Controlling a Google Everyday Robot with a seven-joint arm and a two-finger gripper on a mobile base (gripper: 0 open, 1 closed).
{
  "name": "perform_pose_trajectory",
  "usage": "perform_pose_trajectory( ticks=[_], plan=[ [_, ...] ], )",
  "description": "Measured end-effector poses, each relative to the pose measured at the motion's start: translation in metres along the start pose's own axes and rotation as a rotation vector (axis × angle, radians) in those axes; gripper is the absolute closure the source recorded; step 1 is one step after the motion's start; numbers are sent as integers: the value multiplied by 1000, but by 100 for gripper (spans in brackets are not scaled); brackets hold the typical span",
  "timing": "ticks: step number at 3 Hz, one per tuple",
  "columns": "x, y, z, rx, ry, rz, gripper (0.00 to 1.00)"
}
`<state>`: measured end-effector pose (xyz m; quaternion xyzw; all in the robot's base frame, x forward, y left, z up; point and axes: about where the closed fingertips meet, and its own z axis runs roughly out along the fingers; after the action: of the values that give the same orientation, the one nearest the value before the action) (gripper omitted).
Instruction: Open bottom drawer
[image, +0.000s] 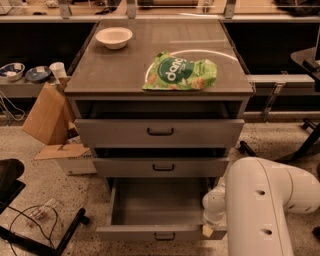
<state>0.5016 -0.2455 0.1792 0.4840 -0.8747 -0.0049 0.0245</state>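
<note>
The bottom drawer (150, 232) is pulled far out of the grey cabinet (160, 80), showing its long plain grey tray (159, 202). Its small black bar handle (164, 236) sits in the middle of the narrow front panel. My white arm (262, 205) reaches in from the lower right. My gripper (208, 227) is at the right end of the drawer front, mostly hidden behind the arm's white links. The top drawer (160, 132) and the middle drawer (162, 167) are each pulled out slightly.
A green snack bag (181, 73) and a white bowl (114, 37) lie on the cabinet top. A cardboard box (45, 117) leans at the cabinet's left. A black chair base and cables (30, 220) lie on the floor at the left.
</note>
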Motion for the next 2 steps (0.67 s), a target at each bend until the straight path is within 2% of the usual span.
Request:
perform_pose_trajectory(
  ticks=[1,2],
  plan=[
    [0,0,0,0,0,0,83],
    [0,0,0,0,0,0,52]
  ],
)
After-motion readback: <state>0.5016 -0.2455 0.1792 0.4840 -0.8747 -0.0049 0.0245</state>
